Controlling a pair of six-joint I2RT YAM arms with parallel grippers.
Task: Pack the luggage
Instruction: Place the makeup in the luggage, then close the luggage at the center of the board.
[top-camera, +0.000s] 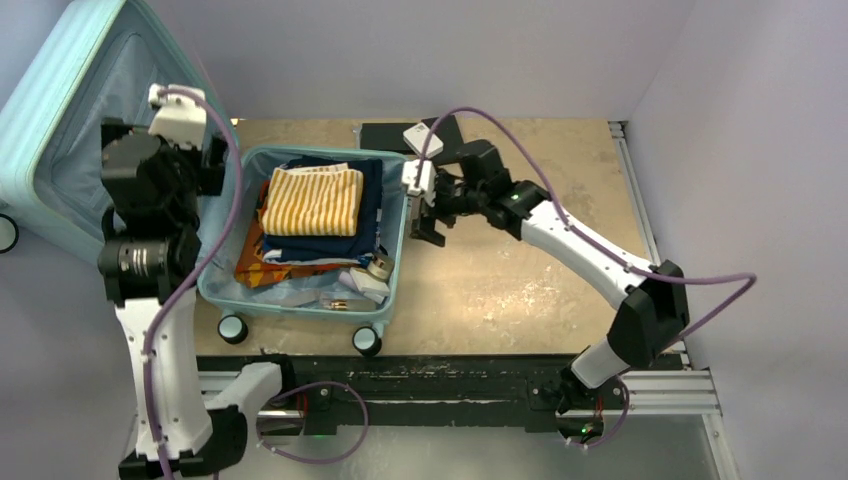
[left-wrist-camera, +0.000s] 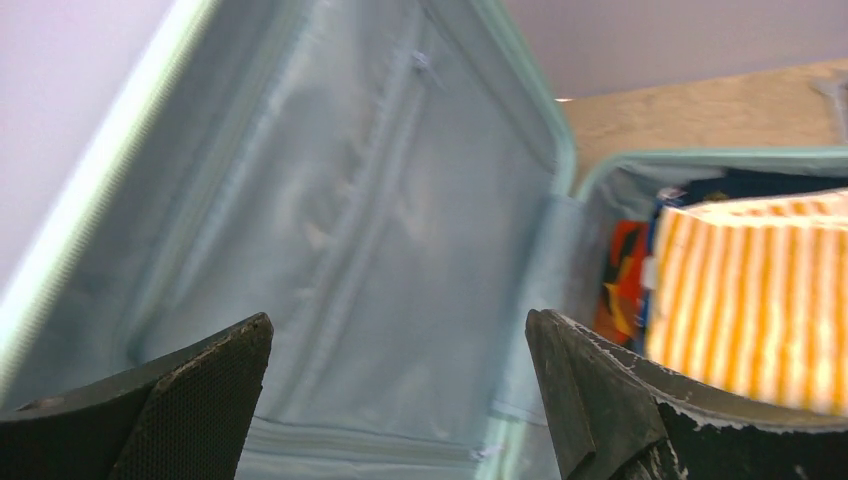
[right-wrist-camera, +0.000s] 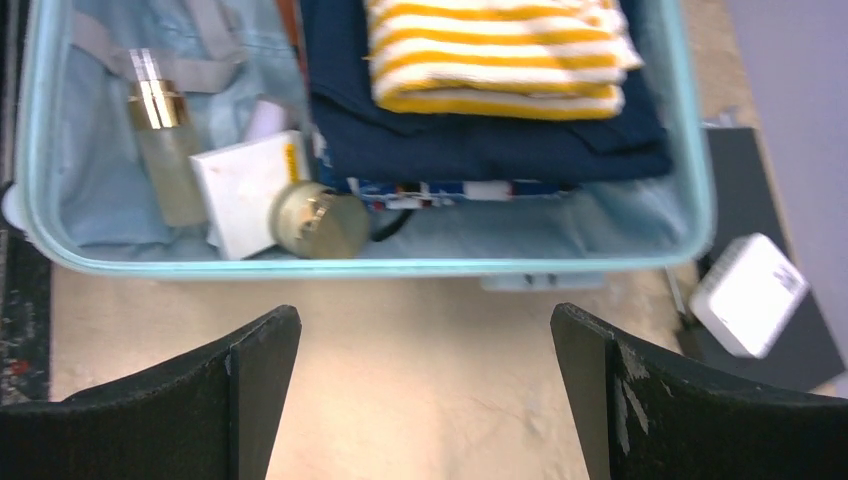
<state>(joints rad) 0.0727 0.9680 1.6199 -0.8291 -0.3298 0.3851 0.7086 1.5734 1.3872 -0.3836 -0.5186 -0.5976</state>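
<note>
Since clothes (top-camera: 312, 200) fill it, luggage (top-camera: 290, 308): packed, lid (top-camera: 70, 110) up.
Both jaws: wide, empty.
Next: likely push lid, ahead of left jaws, shut.

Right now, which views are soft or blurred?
Top external: sharp, evenly lit, luggage crisp. Left wrist: soft throughout, the close striped cloth smeared. Right wrist: mildly soft, glass bottle still readable.
</note>
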